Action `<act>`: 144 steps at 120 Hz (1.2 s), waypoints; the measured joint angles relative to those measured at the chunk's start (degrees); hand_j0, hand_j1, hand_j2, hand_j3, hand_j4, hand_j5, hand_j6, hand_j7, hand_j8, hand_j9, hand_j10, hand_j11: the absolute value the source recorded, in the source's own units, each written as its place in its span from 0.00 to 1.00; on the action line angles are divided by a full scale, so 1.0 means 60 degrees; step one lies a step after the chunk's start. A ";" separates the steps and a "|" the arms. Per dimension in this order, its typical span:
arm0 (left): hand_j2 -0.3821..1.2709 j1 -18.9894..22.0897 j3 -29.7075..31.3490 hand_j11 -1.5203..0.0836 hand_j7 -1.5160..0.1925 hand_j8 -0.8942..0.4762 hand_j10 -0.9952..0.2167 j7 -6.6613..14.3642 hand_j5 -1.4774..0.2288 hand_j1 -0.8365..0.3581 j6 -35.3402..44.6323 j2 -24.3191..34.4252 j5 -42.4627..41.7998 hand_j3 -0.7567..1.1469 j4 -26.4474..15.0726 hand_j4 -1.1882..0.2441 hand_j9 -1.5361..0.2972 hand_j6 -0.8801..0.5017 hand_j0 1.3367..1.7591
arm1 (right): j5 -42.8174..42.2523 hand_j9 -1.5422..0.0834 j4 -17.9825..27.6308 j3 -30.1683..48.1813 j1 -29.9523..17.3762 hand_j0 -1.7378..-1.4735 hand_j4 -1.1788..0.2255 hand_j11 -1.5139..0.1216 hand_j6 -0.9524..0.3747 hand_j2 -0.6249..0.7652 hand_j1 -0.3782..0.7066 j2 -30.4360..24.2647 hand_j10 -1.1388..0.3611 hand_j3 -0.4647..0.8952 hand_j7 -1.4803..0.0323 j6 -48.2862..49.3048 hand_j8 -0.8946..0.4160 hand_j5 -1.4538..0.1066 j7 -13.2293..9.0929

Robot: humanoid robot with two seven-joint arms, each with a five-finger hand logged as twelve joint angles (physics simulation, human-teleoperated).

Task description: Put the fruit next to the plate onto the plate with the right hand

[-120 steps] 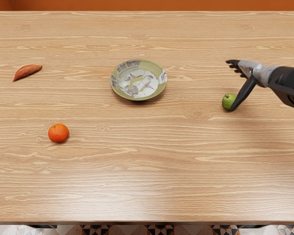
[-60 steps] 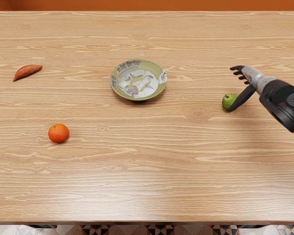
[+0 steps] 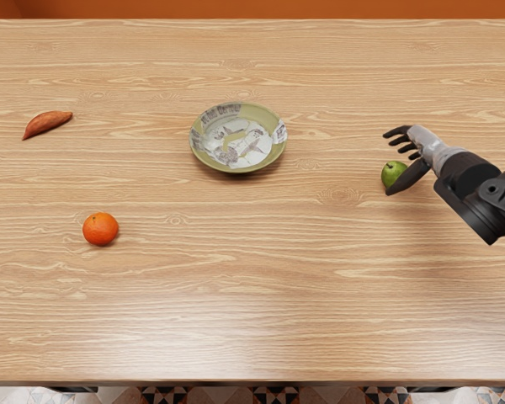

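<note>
The right hand (image 3: 415, 149) reaches in from the bench's (image 3: 252, 286) right edge and hangs close over the green apple (image 3: 392, 172), lower and a little further left than 0.5 s ago, when its fingertips sat higher above the fruit. Its dark fingers (image 3: 397, 133) are spread and slightly curled, fanned out just behind and above the apple, while the thumb slants down along the apple's right side. Whether the thumb actually touches the skin cannot be told. Nothing is pinched between them. The apple rests on the bench in the same spot as in both earlier pictures, well to the right of the plate (image 3: 238, 136) and apart from it. The plate, green-rimmed with a pale patterned centre, has not moved from the middle of the bench's far half and carries no fruit. The forearm now lies lower in the picture than 1 s ago. An orange (image 3: 100, 228) lies at the near left and a sweet potato (image 3: 47, 123) at the far left, both where they were before.
</note>
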 joint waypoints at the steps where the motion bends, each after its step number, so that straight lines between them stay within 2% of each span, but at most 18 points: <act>1: 0.23 0.0000 0.0000 0.93 0.87 0.64 0.80 0.0000 0.85 0.97 0.0000 0.0000 0.0000 0.40 0.0000 0.82 0.82 0.62 0.76 | -0.0001 0.73 -0.0002 -0.0009 0.0001 0.30 0.64 0.71 0.51 0.41 0.33 0.0002 0.57 0.34 0.74 -0.0002 0.47 0.70 0.0000; 61: 0.23 0.0000 0.0000 0.93 0.87 0.64 0.80 0.0000 0.85 0.97 0.0000 0.0000 0.0000 0.40 0.0000 0.81 0.82 0.62 0.76 | -0.0009 0.70 -0.0448 -0.0426 0.0164 0.30 0.62 0.68 0.49 0.41 0.36 0.0383 0.55 0.34 0.72 0.0250 0.45 0.68 -0.0015; 144: 0.23 0.0000 0.0000 0.93 0.87 0.64 0.80 0.0000 0.85 0.97 0.0000 0.0000 0.0000 0.40 0.0000 0.81 0.82 0.62 0.76 | -0.0287 0.62 -0.1318 -0.0635 0.0036 0.30 0.55 0.60 0.41 0.39 0.48 0.0820 0.48 0.34 0.63 0.0174 0.37 0.59 -0.0014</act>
